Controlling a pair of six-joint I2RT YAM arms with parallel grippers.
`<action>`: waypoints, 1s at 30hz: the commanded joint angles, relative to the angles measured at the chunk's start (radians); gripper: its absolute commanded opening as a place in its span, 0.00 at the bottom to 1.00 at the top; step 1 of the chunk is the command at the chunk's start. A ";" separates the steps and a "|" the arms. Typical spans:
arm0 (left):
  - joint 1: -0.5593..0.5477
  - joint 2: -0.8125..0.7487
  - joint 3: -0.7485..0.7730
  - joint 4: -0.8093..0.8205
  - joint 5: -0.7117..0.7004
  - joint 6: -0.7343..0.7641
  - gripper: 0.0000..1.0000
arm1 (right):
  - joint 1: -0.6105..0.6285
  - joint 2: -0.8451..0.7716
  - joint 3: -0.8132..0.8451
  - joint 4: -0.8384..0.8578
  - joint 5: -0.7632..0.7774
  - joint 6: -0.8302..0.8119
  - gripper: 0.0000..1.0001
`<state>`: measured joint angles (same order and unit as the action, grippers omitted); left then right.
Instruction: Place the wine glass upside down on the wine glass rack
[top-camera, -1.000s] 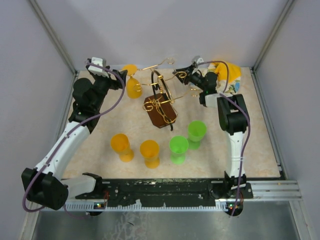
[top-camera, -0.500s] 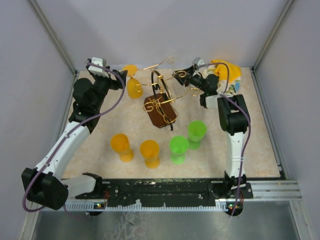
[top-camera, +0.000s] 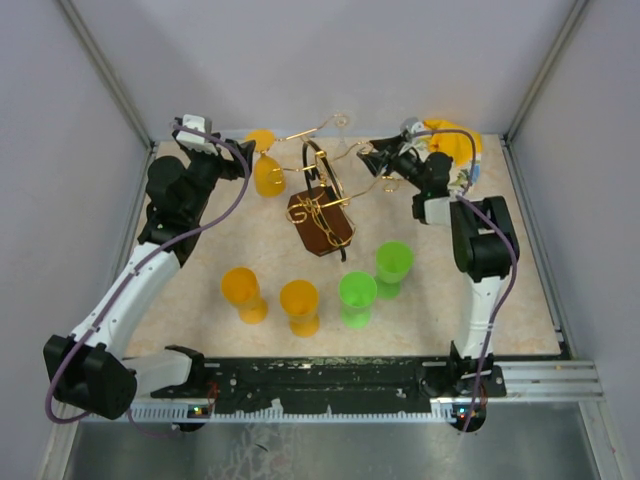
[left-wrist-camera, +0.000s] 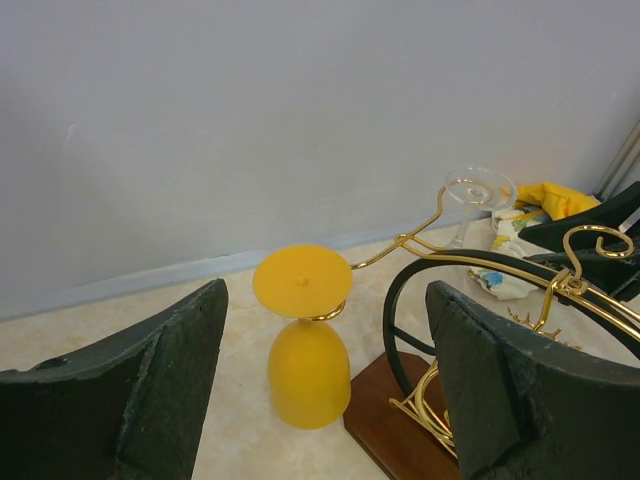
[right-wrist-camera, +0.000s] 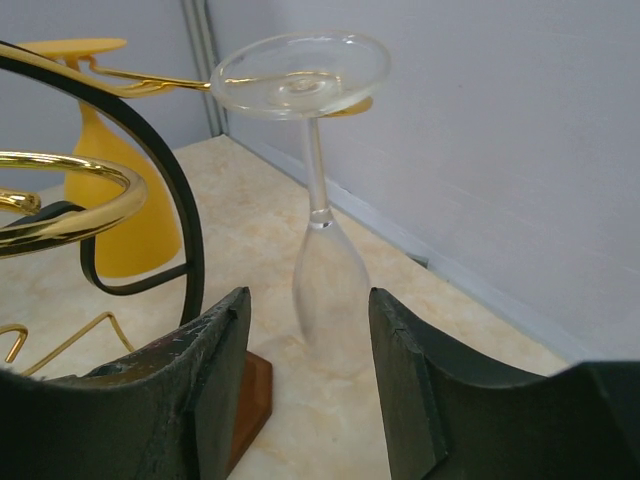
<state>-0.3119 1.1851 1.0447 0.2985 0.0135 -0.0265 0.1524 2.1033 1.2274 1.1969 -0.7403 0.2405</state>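
Along the near edge stood 2 orange cups (top-camera: 243, 293) and 2 green cups (top-camera: 357, 298); at the table's middle sat the wine glass rack (top-camera: 322, 225) on its brown base; farther back, the left gripper (left-wrist-camera: 325, 300) hung with jaws spread wide, gripping nothing, facing a yellow glass (left-wrist-camera: 305, 360) hung foot-up on a gold arm; the right gripper (right-wrist-camera: 308, 320) was likewise parted and empty; just beyond its fingertips, near the far edge, the clear wine glass (right-wrist-camera: 322, 270) hung upside down, foot caught on a rack arm; a yellow cloth (top-camera: 465, 145) lay in the far right corner.
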 joint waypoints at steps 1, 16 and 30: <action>0.004 -0.008 0.006 -0.015 -0.020 -0.023 0.86 | -0.015 -0.159 -0.042 -0.143 0.150 -0.098 0.53; 0.008 -0.017 0.156 -0.264 -0.063 -0.122 0.90 | -0.014 -0.672 -0.050 -1.199 0.700 -0.148 0.68; 0.008 -0.038 0.241 -0.456 0.033 -0.107 1.00 | -0.006 -0.998 -0.001 -1.868 0.503 -0.066 0.78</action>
<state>-0.3073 1.1732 1.2182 -0.0750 0.0059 -0.1421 0.1410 1.1397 1.1904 -0.4412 -0.1551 0.1455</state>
